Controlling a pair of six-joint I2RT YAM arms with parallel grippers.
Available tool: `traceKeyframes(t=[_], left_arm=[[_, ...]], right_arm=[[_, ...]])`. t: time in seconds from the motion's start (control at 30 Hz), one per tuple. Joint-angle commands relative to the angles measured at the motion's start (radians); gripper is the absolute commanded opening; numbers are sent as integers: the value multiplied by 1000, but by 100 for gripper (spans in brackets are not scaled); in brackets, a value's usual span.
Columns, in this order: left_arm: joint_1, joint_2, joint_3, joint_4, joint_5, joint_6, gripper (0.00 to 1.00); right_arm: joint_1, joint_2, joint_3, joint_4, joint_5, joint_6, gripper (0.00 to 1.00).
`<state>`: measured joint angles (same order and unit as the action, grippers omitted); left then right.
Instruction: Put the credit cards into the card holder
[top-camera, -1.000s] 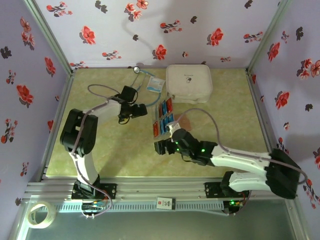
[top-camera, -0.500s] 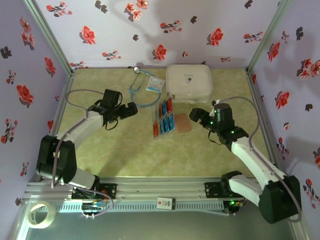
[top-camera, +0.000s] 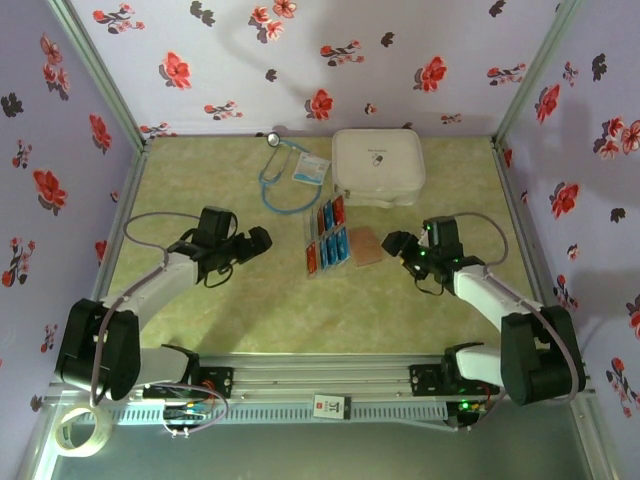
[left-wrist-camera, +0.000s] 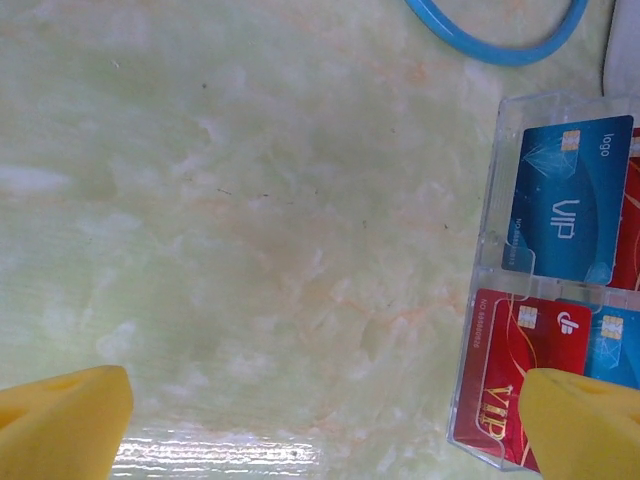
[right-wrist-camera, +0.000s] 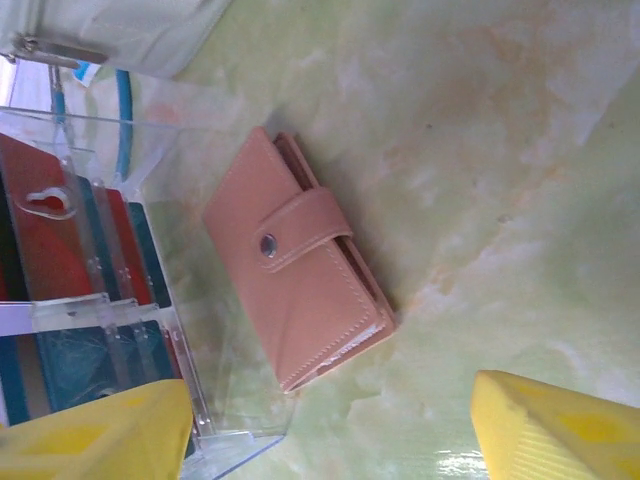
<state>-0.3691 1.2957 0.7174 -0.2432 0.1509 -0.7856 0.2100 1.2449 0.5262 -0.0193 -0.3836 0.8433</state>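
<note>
Card holder just ahead of right gripper (apart)

Stitched matt leather card holder, glossy plastic credit cards

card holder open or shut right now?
Shut: the card holder lies flat, its strap folded across the front and pressed down at the snap.

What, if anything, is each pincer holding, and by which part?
Nothing. The left pincer is open over the table by the clear tray of credit cards; the right pincer is open near the card holder, which lies untouched.
</note>
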Motion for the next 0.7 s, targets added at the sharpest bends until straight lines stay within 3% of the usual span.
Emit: traceKeyframes(t=[0.0, 0.67], left_arm=[[-19, 5, -1, 45, 23, -32, 100], [-123, 129, 99, 22, 0, -30, 100]], right_arm=[[-4, 28, -44, 107, -11, 53, 71], [-4, 290, -68, 468, -105, 190, 45]])
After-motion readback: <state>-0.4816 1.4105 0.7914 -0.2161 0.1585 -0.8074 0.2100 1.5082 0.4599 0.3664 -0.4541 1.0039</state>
